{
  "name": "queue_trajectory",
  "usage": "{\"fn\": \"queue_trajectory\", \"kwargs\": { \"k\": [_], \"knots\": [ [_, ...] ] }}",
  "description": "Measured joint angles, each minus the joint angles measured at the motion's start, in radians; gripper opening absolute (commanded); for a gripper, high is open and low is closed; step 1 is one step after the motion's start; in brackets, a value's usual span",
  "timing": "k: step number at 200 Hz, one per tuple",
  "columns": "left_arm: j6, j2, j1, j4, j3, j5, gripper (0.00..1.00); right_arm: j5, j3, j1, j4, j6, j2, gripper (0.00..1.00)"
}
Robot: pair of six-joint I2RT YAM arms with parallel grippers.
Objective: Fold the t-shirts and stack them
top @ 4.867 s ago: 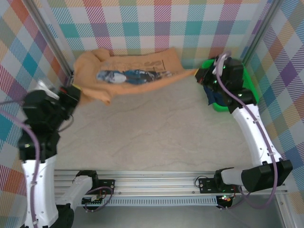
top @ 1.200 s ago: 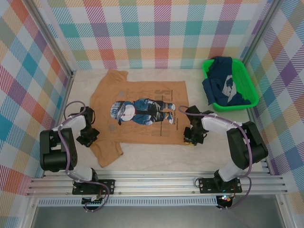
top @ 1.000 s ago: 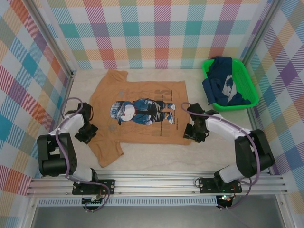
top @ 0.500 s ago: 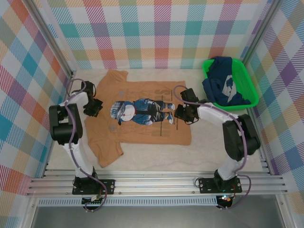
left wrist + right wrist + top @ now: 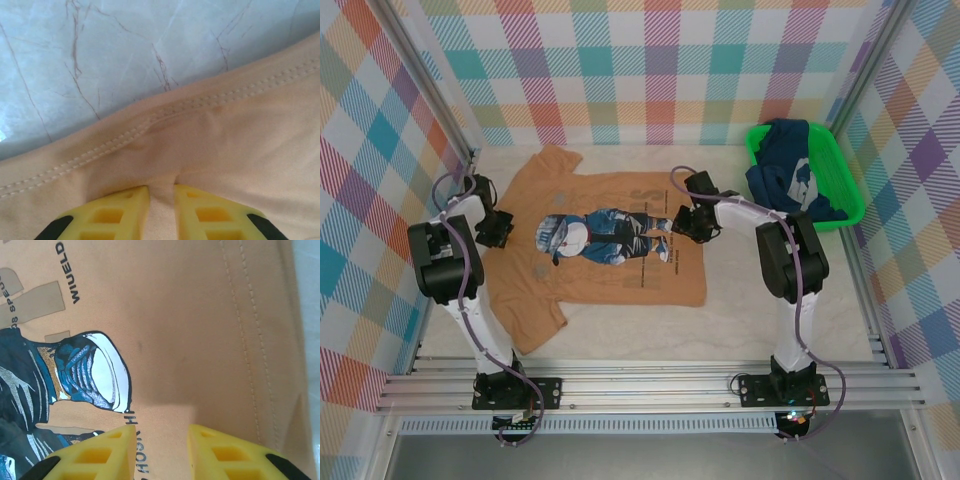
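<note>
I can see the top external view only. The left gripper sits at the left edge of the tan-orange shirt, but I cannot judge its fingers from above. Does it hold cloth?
Observer: No. In the left wrist view the left gripper is part open, with a loose bit of the tan-orange t-shirt between its fingers.
Operator: How near to the edge is that bit?
Observer: Just inside the stitched hem. Bare table lies beyond the hem.
Operator: And the right gripper?
Observer: In the right wrist view the right gripper has its fingers apart. The cloth between them lies flat, beside the printed figure's shoe.
</note>
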Motion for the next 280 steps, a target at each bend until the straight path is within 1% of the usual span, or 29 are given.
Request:
{"fn": "queue_trajectory", "kwargs": {
  "k": [13, 28, 44, 60, 86, 115, 151, 165, 184, 195, 210, 223, 234, 245, 255, 270, 280],
  "knots": [
    [0.001, -0.003, -0.008, 0.008, 0.0, 0.011, 0.34, -0.005, 0.03, -0.001, -0.022, -0.003, 0.013, 0.31],
    [0.006, -0.01, -0.024, -0.001, 0.003, 0.01, 0.36, -0.01, 0.076, -0.004, -0.041, -0.006, 0.049, 0.3],
    [0.006, -0.021, -0.061, -0.027, 0.003, 0.003, 0.36, -0.009, 0.121, -0.008, -0.066, -0.013, 0.102, 0.28],
    [0.006, -0.029, -0.092, -0.04, 0.003, 0.005, 0.35, -0.003, 0.166, -0.014, -0.1, -0.015, 0.122, 0.27],
    [0.01, -0.018, -0.127, -0.043, 0.003, 0.043, 0.34, 0.006, 0.2, -0.037, -0.145, -0.014, 0.142, 0.27],
    [0.009, -0.002, -0.163, -0.03, 0.004, 0.067, 0.32, 0.008, 0.21, -0.089, -0.186, -0.019, 0.142, 0.27],
    [-0.026, 0.012, -0.278, 0.01, 0.015, 0.084, 0.32, 0.008, 0.248, -0.177, -0.242, -0.048, 0.16, 0.28],
    [-0.041, 0.029, -0.313, 0.01, 0.039, 0.085, 0.32, 0.009, 0.284, -0.2, -0.27, -0.065, 0.178, 0.29],
    [-0.053, 0.048, -0.335, 0.007, 0.073, 0.085, 0.33, 0.01, 0.357, -0.222, -0.307, -0.087, 0.219, 0.31],
    [-0.054, 0.058, -0.338, -0.008, 0.094, 0.085, 0.35, 0.013, 0.377, -0.223, -0.318, -0.099, 0.227, 0.33],
    [-0.05, 0.064, -0.339, -0.042, 0.12, 0.065, 0.48, 0.013, 0.381, -0.219, -0.332, -0.11, 0.227, 0.37],
    [-0.048, 0.053, -0.339, -0.074, 0.121, 0.029, 0.54, 0.014, 0.38, -0.216, -0.342, -0.116, 0.219, 0.42],
    [-0.043, 0.011, -0.339, -0.105, 0.096, -0.011, 0.56, 0.018, 0.368, -0.215, -0.349, -0.117, 0.196, 0.45],
    [-0.042, -0.064, -0.339, -0.138, 0.048, -0.04, 0.56, 0.022, 0.34, -0.215, -0.354, -0.118, 0.153, 0.45],
    [-0.042, -0.165, -0.343, -0.16, -0.018, -0.056, 0.55, 0.023, 0.3, -0.215, -0.354, -0.113, 0.096, 0.44],
    [-0.042, -0.354, -0.356, -0.201, -0.131, -0.074, 0.53, 0.019, 0.224, -0.209, -0.349, -0.098, -0.018, 0.43],
    [-0.045, -0.479, -0.388, -0.233, -0.211, -0.08, 0.53, 0.006, 0.156, -0.205, -0.337, -0.079, -0.105, 0.43]
  ]
}}
